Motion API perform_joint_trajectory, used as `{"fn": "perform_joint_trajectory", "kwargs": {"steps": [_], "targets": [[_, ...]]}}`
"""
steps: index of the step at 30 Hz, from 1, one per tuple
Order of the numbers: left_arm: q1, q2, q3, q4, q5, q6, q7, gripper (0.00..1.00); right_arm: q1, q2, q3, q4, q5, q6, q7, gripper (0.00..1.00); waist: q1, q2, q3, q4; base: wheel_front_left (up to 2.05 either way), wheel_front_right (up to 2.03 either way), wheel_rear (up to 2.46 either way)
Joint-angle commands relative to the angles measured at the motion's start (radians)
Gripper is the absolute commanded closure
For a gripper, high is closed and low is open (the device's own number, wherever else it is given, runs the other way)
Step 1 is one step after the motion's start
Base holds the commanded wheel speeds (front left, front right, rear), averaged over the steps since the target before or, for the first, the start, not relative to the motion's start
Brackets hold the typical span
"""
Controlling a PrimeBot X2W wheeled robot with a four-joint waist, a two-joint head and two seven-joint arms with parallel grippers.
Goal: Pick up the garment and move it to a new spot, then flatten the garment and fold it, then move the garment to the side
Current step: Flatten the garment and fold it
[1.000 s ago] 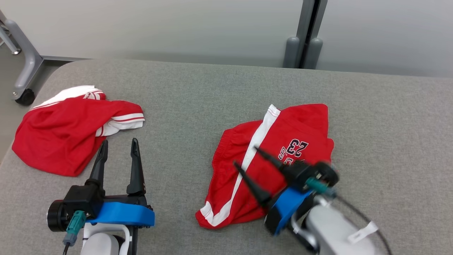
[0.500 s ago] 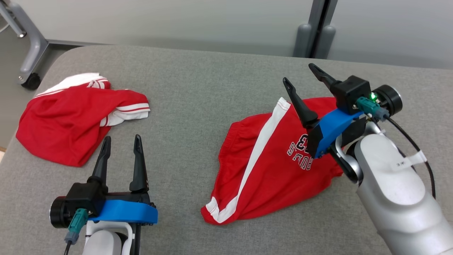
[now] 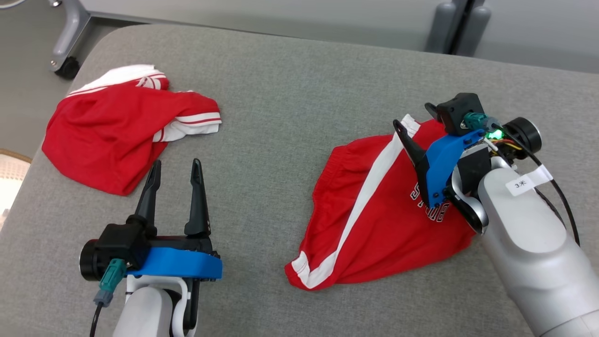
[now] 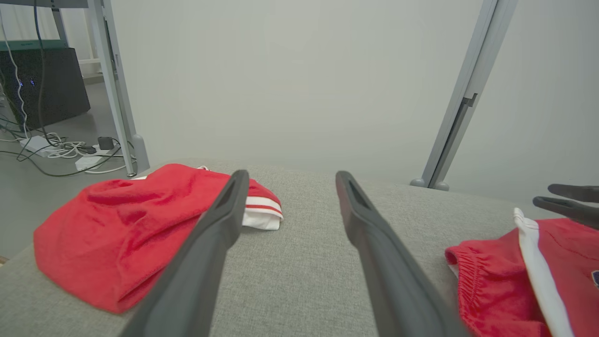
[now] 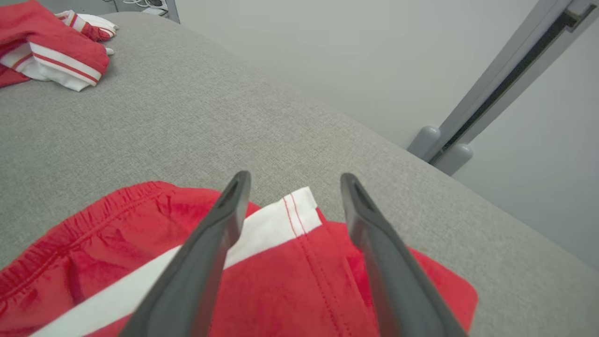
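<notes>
— Two fingers of the right gripper (image 3: 412,115) stand spread wide and empty, poised over the far hem of the red shorts (image 3: 374,224).
— And the left gripper (image 3: 177,163)?
— Open too, over bare grey padding (image 3: 281,103), between the shorts and another red garment (image 3: 103,135).
— How will the shorts handle?
— Light and limp, I'd guess. Pinch the white-striped corner (image 5: 299,206); the middle would bunch.

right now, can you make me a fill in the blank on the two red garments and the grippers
The right gripper is over the red shorts with its jaws ____. The shorts have a ____ side stripe. The other red garment lies on the grey table, to the robot's ____. The left gripper holds ____.
Missing words: open; white; left; nothing.
</notes>
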Motion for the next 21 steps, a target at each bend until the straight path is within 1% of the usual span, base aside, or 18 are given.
{"fn": "perform_joint_trajectory", "kwargs": {"steps": [1, 6, 14, 15, 16, 17, 21], "targets": [[-0.020, -0.002, -0.004, 0.000, -0.008, 0.006, -0.005, 0.00, -0.017, -0.005, -0.001, 0.027, 0.002, 0.000, 0.006, 0.00, 0.0000, 0.0000, 0.015, 0.017, 0.00, 0.00, 0.00], [-0.037, -0.001, -0.025, 0.003, -0.023, 0.009, -0.005, 0.00, -0.037, -0.011, -0.011, 0.104, 0.001, 0.000, 0.003, 0.00, 0.0000, 0.0000, 0.032, 0.042, 0.00, 0.00, 0.00], [-0.048, -0.001, -0.044, 0.013, -0.038, 0.016, -0.005, 0.00, -0.053, 0.017, 0.005, 0.266, 0.004, 0.000, 0.017, 0.00, 0.0000, 0.0000, 0.040, 0.069, 0.00, 0.00, 0.00], [-0.048, -0.001, -0.046, 0.014, -0.039, 0.017, -0.005, 0.00, -0.054, 0.019, 0.012, 0.286, 0.007, 0.000, 0.021, 0.04, 0.0000, 0.0000, 0.040, 0.070, 0.00, 0.00, 0.00], [-0.048, -0.001, -0.048, 0.015, -0.040, 0.018, -0.005, 0.00, -0.056, 0.023, 0.017, 0.300, 0.013, 0.000, 0.019, 0.66, 0.0000, 0.0000, 0.039, 0.071, 0.00, 0.00, 0.00], [-0.048, -0.001, -0.049, 0.016, -0.040, 0.018, -0.005, 0.00, -0.057, 0.025, 0.020, 0.310, 0.020, 0.000, 0.010, 1.00, 0.0000, 0.0000, 0.038, 0.072, 0.00, 0.00, 0.00], [-0.043, -0.001, -0.048, 0.020, -0.037, 0.020, -0.005, 0.00, -0.090, 0.015, 0.024, 0.325, 0.029, 0.000, -0.061, 1.00, 0.0000, 0.0000, 0.026, 0.067, 0.00, 0.00, 0.00]]}}
